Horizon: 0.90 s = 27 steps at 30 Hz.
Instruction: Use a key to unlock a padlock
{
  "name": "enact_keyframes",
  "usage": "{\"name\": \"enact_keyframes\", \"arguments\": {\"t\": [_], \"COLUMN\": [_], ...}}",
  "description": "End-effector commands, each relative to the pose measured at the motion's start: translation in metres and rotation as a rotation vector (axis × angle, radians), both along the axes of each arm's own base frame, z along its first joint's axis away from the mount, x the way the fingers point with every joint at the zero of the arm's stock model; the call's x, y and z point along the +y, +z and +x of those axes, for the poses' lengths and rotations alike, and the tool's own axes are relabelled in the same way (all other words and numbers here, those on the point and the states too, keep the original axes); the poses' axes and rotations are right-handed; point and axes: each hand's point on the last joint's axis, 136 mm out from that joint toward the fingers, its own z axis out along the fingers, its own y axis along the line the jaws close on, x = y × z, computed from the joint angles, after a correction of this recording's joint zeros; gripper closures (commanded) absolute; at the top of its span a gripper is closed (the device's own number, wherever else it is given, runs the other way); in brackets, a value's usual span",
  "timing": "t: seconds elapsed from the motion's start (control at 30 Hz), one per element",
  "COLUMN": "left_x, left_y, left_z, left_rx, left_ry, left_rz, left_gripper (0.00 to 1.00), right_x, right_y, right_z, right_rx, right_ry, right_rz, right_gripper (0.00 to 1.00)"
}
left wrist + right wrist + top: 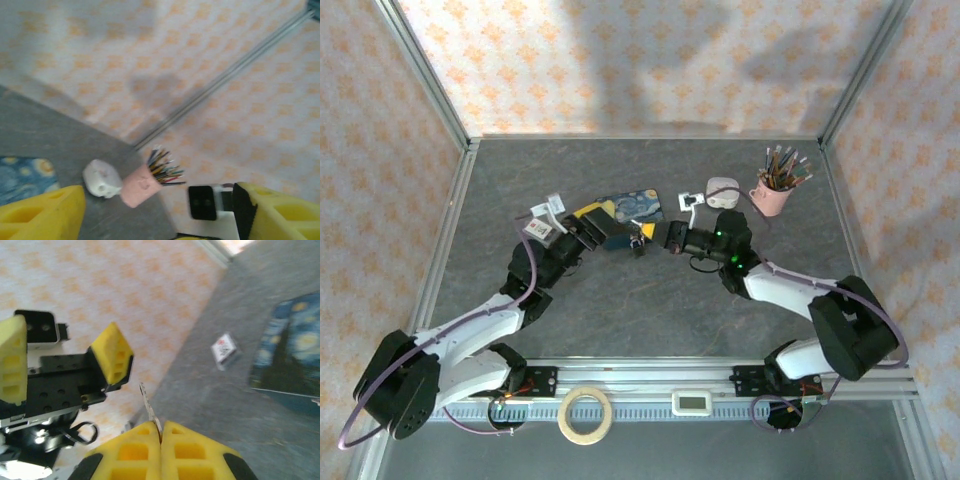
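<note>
The right tool (161,426) has its 2 yellow fingers pressed together, clamped on the key (148,407). The key's thin silvery blade sticks out past the fingertips toward the left tool (62,360). The left tool's 2 yellow fingers stand well apart. The 2 tools face each other, close together, over the middle of the grey bench (620,320), just near of a blue painted tin (632,205). A small white card (225,347) lies on the bench, apart from the tin. To the far right sit a white case (723,192) and, just right of it, a pink cup (772,197) of pens.
</note>
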Motion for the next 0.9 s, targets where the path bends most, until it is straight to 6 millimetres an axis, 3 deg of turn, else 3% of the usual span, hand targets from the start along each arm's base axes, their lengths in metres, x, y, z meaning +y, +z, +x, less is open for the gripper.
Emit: {"name": "enact_keyframes", "arguments": {"t": [0.0, 0.23, 0.37, 0.5, 0.7, 0.87], "left_x": [0.004, -0.019, -0.026, -0.039, -0.062, -0.068], "left_y": [-0.057, -0.119, -0.153, -0.179, -0.202, -0.221], "left_z": [0.005, -0.003, -0.001, 0.005, 0.02, 0.033], "left_rx": [0.171, 0.334, 0.426, 0.483, 0.534, 0.567], "left_ry": [0.037, -0.003, -0.001, -0.023, -0.055, -0.027], "left_rz": [0.119, 0.239, 0.275, 0.303, 0.323, 0.357], "left_gripper": [0.29, 0.35, 0.43, 0.43, 0.36, 0.35], "right_x": [-0.027, -0.074, -0.085, -0.092, -0.095, -0.094], "right_y": [-0.03, -0.077, -0.073, -0.07, -0.068, -0.064], "right_z": [0.013, 0.017, 0.013, 0.01, 0.008, 0.008], "right_rx": [0.016, 0.094, 0.066, 0.047, 0.02, -0.001], "right_ry": [-0.168, -0.375, -0.416, -0.451, -0.466, -0.462], "right_rz": [-0.179, -0.416, -0.418, -0.387, -0.364, -0.365], "right_gripper": [1.0, 1.0, 1.0, 1.0, 1.0, 1.0]}}
